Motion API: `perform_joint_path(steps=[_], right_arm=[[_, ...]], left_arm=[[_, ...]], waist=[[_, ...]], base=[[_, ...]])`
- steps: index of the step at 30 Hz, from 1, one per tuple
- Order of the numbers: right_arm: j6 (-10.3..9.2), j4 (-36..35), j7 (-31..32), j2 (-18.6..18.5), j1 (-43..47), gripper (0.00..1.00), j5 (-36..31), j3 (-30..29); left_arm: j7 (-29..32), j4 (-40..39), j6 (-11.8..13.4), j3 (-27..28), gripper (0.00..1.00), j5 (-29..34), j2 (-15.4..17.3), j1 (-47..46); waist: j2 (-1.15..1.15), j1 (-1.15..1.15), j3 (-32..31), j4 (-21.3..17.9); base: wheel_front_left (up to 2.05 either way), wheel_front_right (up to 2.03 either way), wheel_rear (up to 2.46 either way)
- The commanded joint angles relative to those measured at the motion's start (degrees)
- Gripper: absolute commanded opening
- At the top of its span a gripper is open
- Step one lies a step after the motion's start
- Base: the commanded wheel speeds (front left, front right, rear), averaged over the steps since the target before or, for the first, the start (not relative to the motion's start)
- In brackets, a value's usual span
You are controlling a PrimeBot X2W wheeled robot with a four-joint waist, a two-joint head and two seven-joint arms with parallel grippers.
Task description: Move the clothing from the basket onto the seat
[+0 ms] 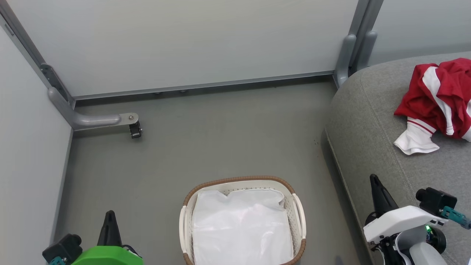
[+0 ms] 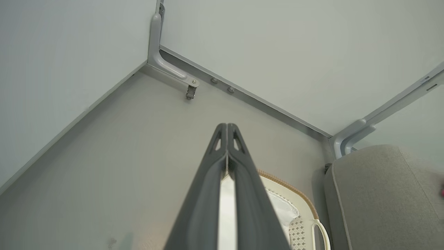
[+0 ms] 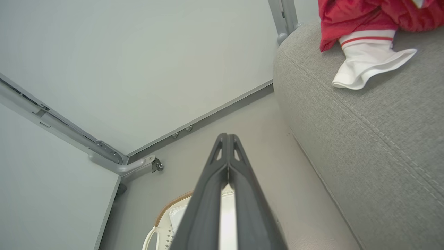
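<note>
Clothing (image 1: 438, 97) is on the seat (image 1: 368, 125): one bunched red-and-white heap toward the far right of the head view, with a white cuff with thin red stripes splayed out on the grey fabric on its near side. Basket (image 1: 239, 180) stands upright on the floor (image 1: 206, 143), left of the seat and apart from it, with a strip of floor between them. Its brown rim is up and there is a white handle on each side. A crumpled white liner (image 1: 241, 228) lies in it and covers most of the inside that shows. Left gripper (image 2: 227, 125): fingers pressed tip to tip, nothing held. In the head view it sits lower left over bare floor, well left of the basket. Its wrist view has the basket rim and one handle at lower right behind the fingers. Right gripper (image 3: 227, 135): same state, tips together, empty. In the head view it overlaps the seat's near left edge, well short of the clothing. Its wrist view looks down the gap between seat and basket, with the cuff at upper right. Height of either gripper above floor or seat: can't tell. Grey wall panels (image 1: 184, 40) in metal framing close off the back and left. A frame foot (image 1: 106, 120) with a small caster juts onto the floor at the far left corner.
</note>
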Motion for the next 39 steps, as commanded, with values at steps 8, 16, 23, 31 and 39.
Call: perform_joint_path(steps=[8,16,23,31,39], right_arm=[[-0.02,-1.8,2.1,0.1,-0.2,0.0,7.7,-1.4],[-0.02,-2.5,3.8,0.3,-0.1,0.0,13.5,-2.4],[-0.03,-3.0,5.1,0.6,0.0,0.0,18.1,-3.1],[-0.03,-3.6,6.6,0.8,0.2,0.0,23.0,-3.9],[-0.03,-4.2,8.1,1.1,0.3,0.0,28.3,-4.8]], left_arm=[[2.0,-1.5,-1.0,1.1,0.0,-8.1,0.3,-2.4],[3.7,-2.1,-1.6,1.8,0.0,-14.2,0.3,-3.0],[5.0,-2.5,-2.1,2.3,0.0,-19.0,0.3,-3.5],[6.5,-2.9,-2.7,2.9,0.0,-24.2,0.4,-4.1],[8.0,-3.4,-3.3,3.5,0.0,-29.7,0.4,-4.6]], waist=[[0.0,0.0,-0.2,0.0],[0.0,0.0,-0.3,-0.1],[0.0,0.0,-0.5,-0.1],[0.0,0.0,-0.6,-0.2],[0.0,0.0,-0.8,-0.2]], base=[[0.0,0.0,0.0],[0.0,0.0,0.0],[0.0,0.0,0.0],[0.0,0.0,0.0],[0.0,0.0,0.0]])
